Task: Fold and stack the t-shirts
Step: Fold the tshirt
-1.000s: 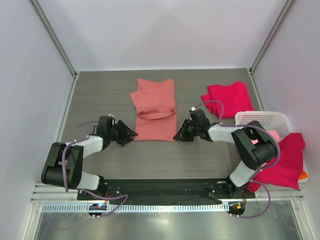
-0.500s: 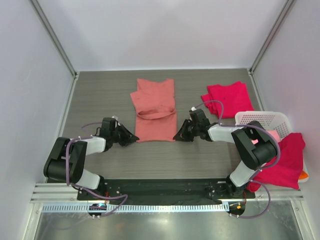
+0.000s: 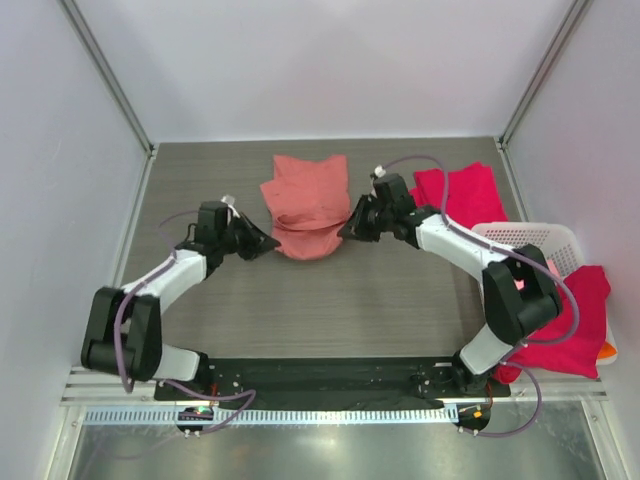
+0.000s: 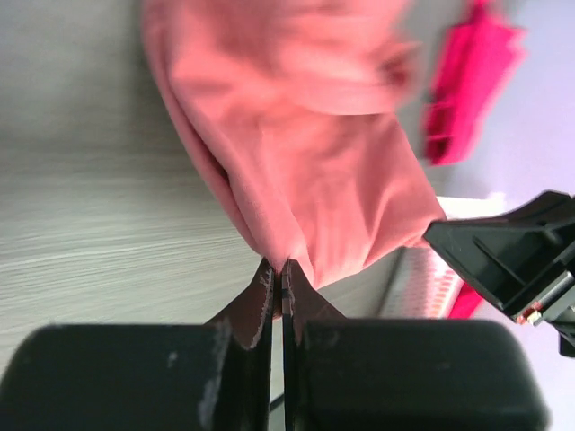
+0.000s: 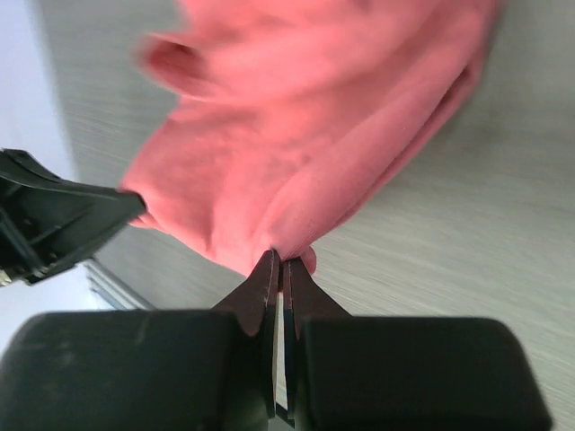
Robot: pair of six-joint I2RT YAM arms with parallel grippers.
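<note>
The salmon-pink t-shirt (image 3: 308,205) lies mid-table with its near edge lifted and sagging between both grippers. My left gripper (image 3: 274,242) is shut on the shirt's near left corner (image 4: 286,260). My right gripper (image 3: 342,231) is shut on the near right corner (image 5: 286,251). In both wrist views the pink cloth (image 4: 305,153) hangs away from the pinched jaws, above the wood-grain table. A crimson-red t-shirt (image 3: 458,194) lies folded at the back right. Another crimson-red t-shirt (image 3: 570,320) drapes over the basket's near side.
A white lattice basket (image 3: 527,238) stands at the right edge, with light pink cloth (image 3: 545,270) inside and an orange bit (image 3: 607,350) at its far right. Grey walls close the table on three sides. The arm bases sit on the black rail (image 3: 320,375) at the near edge.
The left gripper closed on the shirt's near left corner. Both grippers then lifted the near edge and carried it toward the back, so the flat shirt now bunches and looks shorter.
</note>
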